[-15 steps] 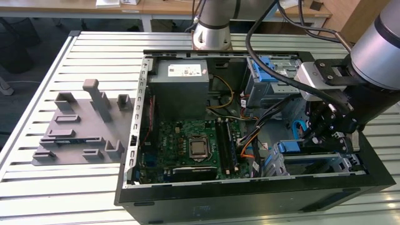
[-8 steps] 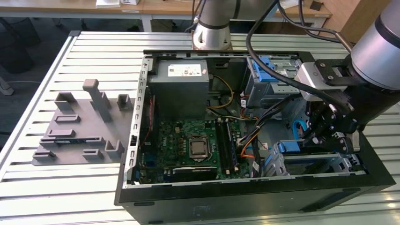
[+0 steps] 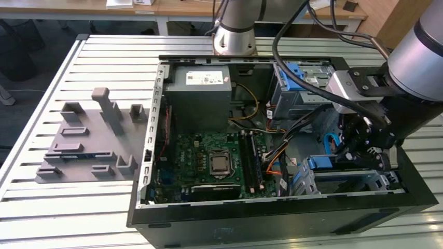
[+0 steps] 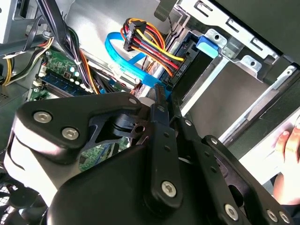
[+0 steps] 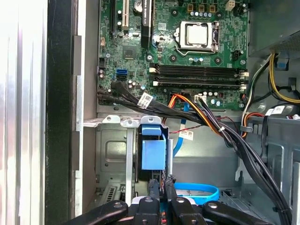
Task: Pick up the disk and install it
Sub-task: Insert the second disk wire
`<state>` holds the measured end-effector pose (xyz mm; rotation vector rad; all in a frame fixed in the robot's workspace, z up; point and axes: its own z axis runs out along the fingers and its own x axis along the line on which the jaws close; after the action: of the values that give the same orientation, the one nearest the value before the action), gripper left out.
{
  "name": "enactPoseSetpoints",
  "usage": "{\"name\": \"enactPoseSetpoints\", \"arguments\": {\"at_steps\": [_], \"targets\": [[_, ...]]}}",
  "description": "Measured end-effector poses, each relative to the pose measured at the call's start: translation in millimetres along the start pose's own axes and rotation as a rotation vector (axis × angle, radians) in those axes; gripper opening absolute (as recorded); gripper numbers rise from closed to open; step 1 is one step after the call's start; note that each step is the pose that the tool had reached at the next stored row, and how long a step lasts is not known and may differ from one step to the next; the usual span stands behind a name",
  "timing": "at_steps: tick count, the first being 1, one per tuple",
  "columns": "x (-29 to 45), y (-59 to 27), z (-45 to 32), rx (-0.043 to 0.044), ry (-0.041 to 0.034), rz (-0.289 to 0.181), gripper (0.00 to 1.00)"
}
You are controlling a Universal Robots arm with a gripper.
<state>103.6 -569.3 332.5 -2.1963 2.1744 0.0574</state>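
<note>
The disk stands on edge in the slot of the grey metal drive cage (image 5: pixel 112 145) inside the open computer case. What shows of it is the blue carrier end (image 5: pixel 152 152), also in the second wrist view (image 4: pixel 208 46) and the exterior view (image 3: pixel 320 162). My gripper (image 5: pixel 163 183) hangs just off that blue end, nearly shut, most likely on something thin between its black fingers (image 4: pixel 157 110). In the exterior view the gripper (image 3: pixel 351 155) is low in the case at that view's right, over the cage (image 3: pixel 346 181).
A blue data cable (image 5: pixel 197 192) and a red-yellow-black power bundle (image 4: pixel 145 42) lie close to the fingers. The motherboard (image 3: pixel 215 161) and power supply (image 3: pixel 201 88) fill the case. A grey slotted stand (image 3: pixel 90 140) sits on the slatted table. A person's hand (image 4: pixel 288 150) rests beside the case.
</note>
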Motion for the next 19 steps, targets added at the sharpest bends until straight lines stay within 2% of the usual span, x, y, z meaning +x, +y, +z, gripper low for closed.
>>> {"name": "enactPoseSetpoints", "arguments": {"at_steps": [11, 12, 13, 14, 16, 19], "targets": [[0.4, -1.0, 2.7, 0.0000, 0.0001, 0.000, 0.18], [0.4, -1.3, 2.7, 0.0000, 0.0002, 0.000, 0.24], [0.4, -1.7, 2.8, 0.0000, 0.0004, 0.000, 0.24], [0.4, -1.9, 2.8, 0.0000, 0.0004, 0.000, 0.30], [0.4, -1.9, 2.5, 0.0000, 0.0006, 0.000, 0.30], [0.1, -1.9, -1.9, 0.0000, 0.0004, 0.000, 0.30]]}}
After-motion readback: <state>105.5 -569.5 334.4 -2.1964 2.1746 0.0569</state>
